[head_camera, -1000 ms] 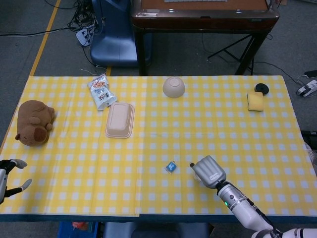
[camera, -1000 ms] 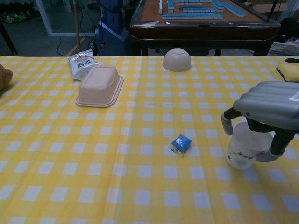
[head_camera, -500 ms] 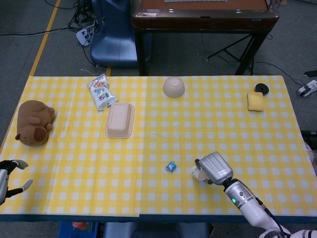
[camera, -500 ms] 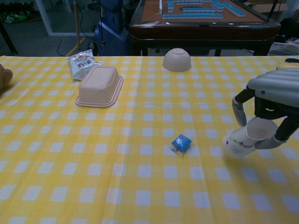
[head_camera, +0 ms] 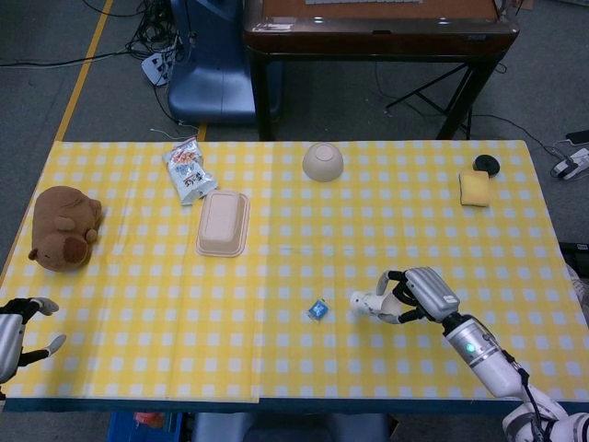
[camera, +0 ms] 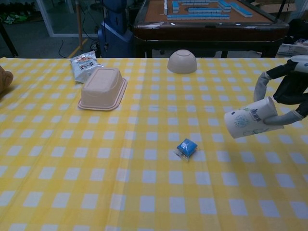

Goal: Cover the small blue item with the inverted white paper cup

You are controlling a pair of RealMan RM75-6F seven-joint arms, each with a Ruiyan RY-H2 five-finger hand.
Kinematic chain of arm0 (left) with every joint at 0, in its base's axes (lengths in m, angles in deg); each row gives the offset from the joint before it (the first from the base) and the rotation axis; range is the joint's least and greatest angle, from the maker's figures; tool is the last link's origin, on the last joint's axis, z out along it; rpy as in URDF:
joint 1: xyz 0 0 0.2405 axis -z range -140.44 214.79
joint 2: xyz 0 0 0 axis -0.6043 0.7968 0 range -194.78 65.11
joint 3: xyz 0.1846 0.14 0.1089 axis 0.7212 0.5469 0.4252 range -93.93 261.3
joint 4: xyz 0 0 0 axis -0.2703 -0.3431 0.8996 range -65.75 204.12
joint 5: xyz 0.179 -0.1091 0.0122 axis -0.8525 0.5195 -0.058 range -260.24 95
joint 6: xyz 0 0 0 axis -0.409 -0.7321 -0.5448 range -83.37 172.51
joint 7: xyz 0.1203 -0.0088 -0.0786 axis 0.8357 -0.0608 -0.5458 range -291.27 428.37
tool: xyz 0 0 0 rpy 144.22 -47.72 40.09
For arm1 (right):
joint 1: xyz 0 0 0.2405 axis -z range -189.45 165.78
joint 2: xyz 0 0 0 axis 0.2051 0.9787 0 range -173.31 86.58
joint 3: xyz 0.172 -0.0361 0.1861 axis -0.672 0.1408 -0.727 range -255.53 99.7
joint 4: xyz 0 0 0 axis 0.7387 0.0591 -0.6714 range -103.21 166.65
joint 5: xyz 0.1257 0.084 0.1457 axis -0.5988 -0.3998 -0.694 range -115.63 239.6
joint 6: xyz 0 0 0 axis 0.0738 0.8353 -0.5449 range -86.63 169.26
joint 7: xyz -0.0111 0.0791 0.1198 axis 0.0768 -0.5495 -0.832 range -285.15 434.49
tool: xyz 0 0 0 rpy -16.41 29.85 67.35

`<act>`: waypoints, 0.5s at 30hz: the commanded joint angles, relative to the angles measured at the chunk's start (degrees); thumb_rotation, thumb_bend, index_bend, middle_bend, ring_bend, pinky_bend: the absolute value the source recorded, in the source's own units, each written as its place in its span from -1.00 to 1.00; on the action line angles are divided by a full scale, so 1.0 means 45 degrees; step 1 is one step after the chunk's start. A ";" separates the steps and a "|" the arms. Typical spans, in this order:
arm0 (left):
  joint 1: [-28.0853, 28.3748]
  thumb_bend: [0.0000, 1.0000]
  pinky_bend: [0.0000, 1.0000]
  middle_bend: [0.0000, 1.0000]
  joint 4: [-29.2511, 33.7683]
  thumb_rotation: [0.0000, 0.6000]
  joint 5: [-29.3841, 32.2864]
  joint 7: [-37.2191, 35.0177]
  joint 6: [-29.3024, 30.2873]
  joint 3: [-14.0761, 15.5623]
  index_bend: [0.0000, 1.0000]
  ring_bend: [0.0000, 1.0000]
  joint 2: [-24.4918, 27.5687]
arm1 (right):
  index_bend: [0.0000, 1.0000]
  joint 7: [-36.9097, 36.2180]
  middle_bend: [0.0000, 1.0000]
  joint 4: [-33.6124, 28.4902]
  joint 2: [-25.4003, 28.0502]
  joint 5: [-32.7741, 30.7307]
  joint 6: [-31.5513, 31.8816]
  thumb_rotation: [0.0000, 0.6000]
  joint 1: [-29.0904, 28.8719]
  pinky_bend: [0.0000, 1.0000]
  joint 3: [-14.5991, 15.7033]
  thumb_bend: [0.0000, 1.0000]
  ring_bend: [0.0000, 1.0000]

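1. Small blue item [head_camera: 318, 310] [camera: 186, 147]: flat on the yellow-checked tablecloth [head_camera: 304, 249], near the front edge, roughly mid-table. Uncovered.
2. White paper cup [head_camera: 370, 304] [camera: 250, 119]: off the table, tipped on its side, closed base toward the blue item, mouth toward the right hand. Blue print on the wall. Just right of the blue item, apart from it, not over it.
3. Right hand [head_camera: 419, 296] [camera: 288, 89]: fingers wrapped around the cup's mouth end, thumb on one side, others opposite. Firm hold. Forearm running off to the lower right corner in head view.
4. Left hand [head_camera: 23, 324]: at far left table edge, low, only in head view. Fingers apart, nothing in it.
5. Beige lidded tray [head_camera: 223, 222] [camera: 101, 88]: upside down, left of centre, well apart from the blue item.
6. Snack packet [head_camera: 188, 168] [camera: 85, 64]: just behind the tray, toward the far edge.
7. Beige bowl [head_camera: 323, 161] [camera: 182, 61]: inverted, far side, centre.
8. Brown plush toy [head_camera: 64, 227]: far left.
9. Yellow sponge [head_camera: 475, 189]: far right; small black round thing [head_camera: 485, 164] just behind it.
10. Dark wooden table [head_camera: 377, 37] beyond the cloth; blue tiles on top in chest view.
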 commanded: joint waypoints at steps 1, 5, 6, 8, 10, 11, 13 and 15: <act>-0.0003 -0.66 0.02 -0.04 0.0002 1.00 0.0011 -0.0005 0.0001 -0.0003 0.06 -0.24 0.0007 | 0.03 -0.4203 0.95 0.2745 -0.1101 0.1199 0.0289 1.00 -0.0089 1.00 0.0176 -0.76 1.00; -0.0010 -0.66 0.02 -0.04 0.0007 1.00 0.0020 -0.0056 0.0014 -0.0012 0.06 -0.24 0.0029 | 0.03 -0.5717 0.95 0.3644 -0.1532 0.1315 0.0058 1.00 -0.0337 1.00 0.0286 -0.75 1.00; -0.0012 -0.66 0.02 -0.04 0.0007 1.00 0.0021 -0.0069 0.0018 -0.0013 0.06 -0.24 0.0035 | 0.03 -0.5920 0.95 0.3796 -0.1622 0.1299 -0.0018 1.00 -0.0391 1.00 0.0293 -0.75 1.00; -0.0020 -0.66 0.02 -0.04 0.0022 1.00 0.0012 -0.0098 0.0028 -0.0010 0.06 -0.24 0.0053 | 0.03 -0.6267 0.95 0.4048 -0.1754 0.1285 -0.0223 1.00 -0.0509 1.00 0.0341 -0.76 1.00; -0.0028 -0.66 0.02 -0.04 0.0036 1.00 0.0000 -0.0172 0.0038 -0.0006 0.06 -0.24 0.0078 | 0.03 -0.6586 0.95 0.4274 -0.1863 0.1251 -0.0485 1.00 -0.0651 1.00 0.0392 -0.76 1.00; -0.0036 -0.66 0.02 -0.04 0.0040 1.00 -0.0001 -0.0203 0.0049 -0.0008 0.06 -0.24 0.0096 | 0.03 -0.6696 0.95 0.4376 -0.1902 0.1236 -0.0628 1.00 -0.0725 1.00 0.0425 -0.76 1.00; -0.0047 -0.66 0.02 -0.04 0.0042 1.00 0.0007 -0.0251 0.0070 -0.0016 0.06 -0.24 0.0112 | -0.04 -0.6760 0.95 0.4456 -0.1900 0.1215 -0.0800 1.00 -0.0818 1.00 0.0467 -0.76 1.00; -0.0054 -0.66 0.02 -0.04 0.0043 1.00 0.0025 -0.0307 0.0074 -0.0026 0.06 -0.24 0.0136 | -0.29 -0.6723 0.95 0.4437 -0.1823 0.1151 -0.0890 1.00 -0.0862 1.00 0.0482 -0.81 1.00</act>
